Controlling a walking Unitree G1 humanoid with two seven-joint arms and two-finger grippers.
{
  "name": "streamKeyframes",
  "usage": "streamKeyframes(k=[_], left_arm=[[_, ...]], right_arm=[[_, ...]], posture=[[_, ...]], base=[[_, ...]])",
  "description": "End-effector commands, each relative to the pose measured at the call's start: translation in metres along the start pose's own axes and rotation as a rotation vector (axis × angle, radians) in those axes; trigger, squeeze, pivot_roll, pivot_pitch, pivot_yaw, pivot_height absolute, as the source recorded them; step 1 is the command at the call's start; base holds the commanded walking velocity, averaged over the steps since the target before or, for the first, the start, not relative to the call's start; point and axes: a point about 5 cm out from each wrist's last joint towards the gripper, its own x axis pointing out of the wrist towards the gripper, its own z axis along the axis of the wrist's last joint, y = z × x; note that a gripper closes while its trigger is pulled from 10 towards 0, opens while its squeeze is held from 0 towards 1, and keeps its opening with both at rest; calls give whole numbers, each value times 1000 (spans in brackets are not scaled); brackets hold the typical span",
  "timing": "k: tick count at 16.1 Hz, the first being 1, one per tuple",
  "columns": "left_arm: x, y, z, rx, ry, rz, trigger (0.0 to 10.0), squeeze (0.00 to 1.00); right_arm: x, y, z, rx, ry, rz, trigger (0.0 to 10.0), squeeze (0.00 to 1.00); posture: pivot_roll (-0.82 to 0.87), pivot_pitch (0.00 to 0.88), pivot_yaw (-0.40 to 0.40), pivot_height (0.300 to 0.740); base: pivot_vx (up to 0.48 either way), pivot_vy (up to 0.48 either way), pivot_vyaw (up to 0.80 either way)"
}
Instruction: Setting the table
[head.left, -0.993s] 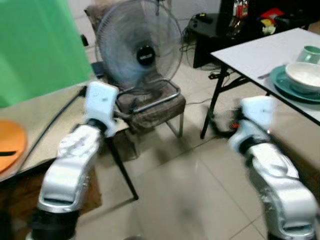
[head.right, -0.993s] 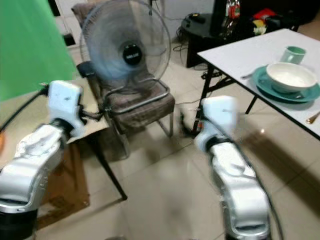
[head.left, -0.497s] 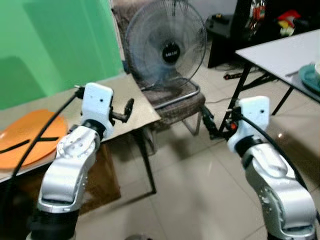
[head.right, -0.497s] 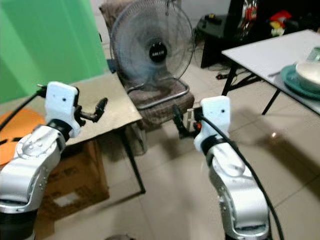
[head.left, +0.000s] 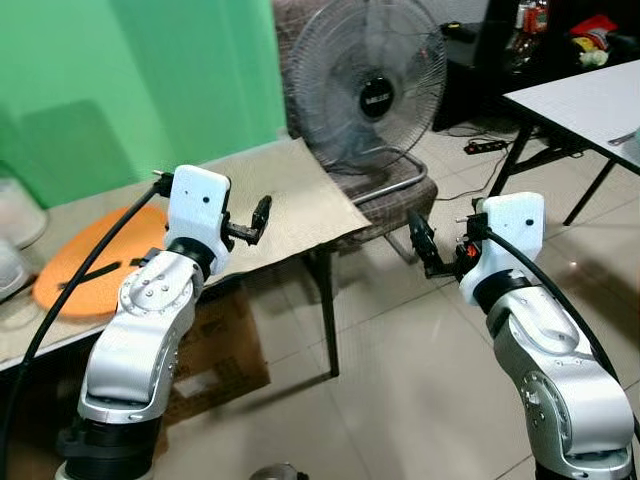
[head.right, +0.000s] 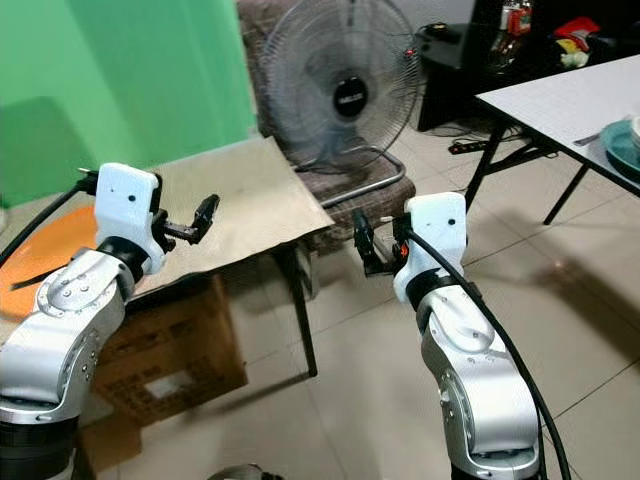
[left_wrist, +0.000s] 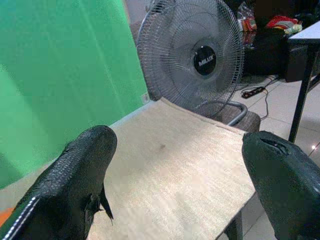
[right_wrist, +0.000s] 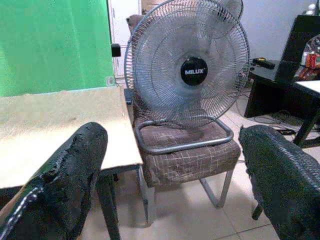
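An orange round mat (head.left: 95, 262) with a thin black strip across it lies on the tan table (head.left: 290, 195) at my left. My left gripper (head.left: 261, 215) hovers over that table's near edge, open, with nothing between its fingers (left_wrist: 87, 165). Over the floor between the two tables my right gripper (head.left: 419, 241) is held out, also open and empty, pointing at the chair. The white table (head.left: 585, 95) stands at the far right, and the rim of a teal plate (head.right: 629, 142) shows at the picture's edge.
A large standing fan (head.left: 371, 90) sits on a brown chair (right_wrist: 192, 152) with a metal frame just past the tan table's corner. A cardboard box (head.left: 215, 345) lies under the tan table. Pale containers (head.left: 14, 215) stand at the far left. A green screen (head.left: 130, 80) backs the table.
The camera has swung left: the white table with its plate and bowl slid to the right edge, and the tan table and orange mat came further into view. Both arms have swung with the camera.
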Motion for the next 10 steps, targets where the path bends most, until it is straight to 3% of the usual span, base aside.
streamKeyframes(k=[1, 5, 10], left_arm=[[1, 1, 2, 17, -2, 3, 10000, 0], [0, 1, 1, 24, -7, 9, 10000, 0], [2, 2, 6, 9, -27, 8, 10000, 0]], right_arm=[[1, -2, 0, -4, -1, -12, 10000, 1000], [4, -5, -1, -60, -9, -69, 10000, 1000], [2, 0, -6, -13, -30, -35, 10000, 1000]], posture=[[44, 0, 75, 740], [47, 0, 92, 740], [76, 0, 95, 740]], base=[[0, 0, 0], [0, 0, 0], [0, 0, 0]])
